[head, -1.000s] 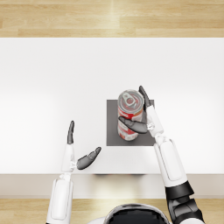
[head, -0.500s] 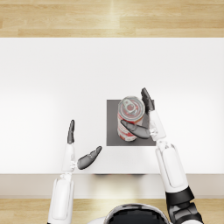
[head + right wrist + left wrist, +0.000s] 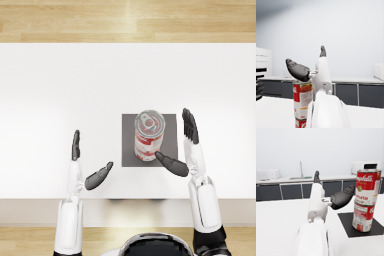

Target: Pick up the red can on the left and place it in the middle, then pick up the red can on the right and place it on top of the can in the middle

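1. We find the white worktop [image 3: 60, 90] carrying a dark mat [image 3: 172, 152] at its near middle.
2. On the mat, the two red cans stand stacked, long axes upright: upper can [image 3: 367, 185] on lower can [image 3: 363, 216].
3. The right hand [image 3: 182, 145] is released, fingers apart, just right of the stack; we judge it must withdraw rightward, clear of the cans.
4. The left hand [image 3: 87, 167] is open, well left, holding nothing.
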Action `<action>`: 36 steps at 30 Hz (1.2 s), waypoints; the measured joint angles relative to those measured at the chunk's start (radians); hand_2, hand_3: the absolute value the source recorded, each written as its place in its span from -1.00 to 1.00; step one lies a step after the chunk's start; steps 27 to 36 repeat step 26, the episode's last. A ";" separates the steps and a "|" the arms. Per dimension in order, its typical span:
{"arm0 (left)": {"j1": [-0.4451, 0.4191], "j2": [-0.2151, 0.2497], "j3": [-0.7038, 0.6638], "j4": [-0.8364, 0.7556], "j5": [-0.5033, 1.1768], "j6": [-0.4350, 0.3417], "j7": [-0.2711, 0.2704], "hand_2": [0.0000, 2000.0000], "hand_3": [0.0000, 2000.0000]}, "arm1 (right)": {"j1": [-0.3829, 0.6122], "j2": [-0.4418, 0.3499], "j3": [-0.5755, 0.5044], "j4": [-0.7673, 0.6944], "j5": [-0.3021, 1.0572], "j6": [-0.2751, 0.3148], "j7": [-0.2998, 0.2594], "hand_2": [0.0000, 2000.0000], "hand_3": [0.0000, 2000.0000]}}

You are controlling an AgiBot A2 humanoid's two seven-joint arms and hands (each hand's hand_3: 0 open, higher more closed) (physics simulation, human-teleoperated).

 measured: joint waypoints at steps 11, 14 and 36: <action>0.211 -0.048 -0.125 0.000 0.000 0.000 0.000 -1.00 -1.00 | -0.017 0.000 -0.234 0.087 0.000 0.000 0.065 -1.00 -1.00; 0.222 -0.049 -0.136 0.009 0.000 0.000 0.000 -1.00 -1.00 | -0.019 0.000 -0.252 0.071 0.000 0.000 0.066 -1.00 -1.00; 0.228 -0.050 -0.142 0.015 0.000 0.000 0.000 -1.00 -1.00 | -0.020 0.000 -0.262 0.061 0.000 0.000 0.067 -1.00 -1.00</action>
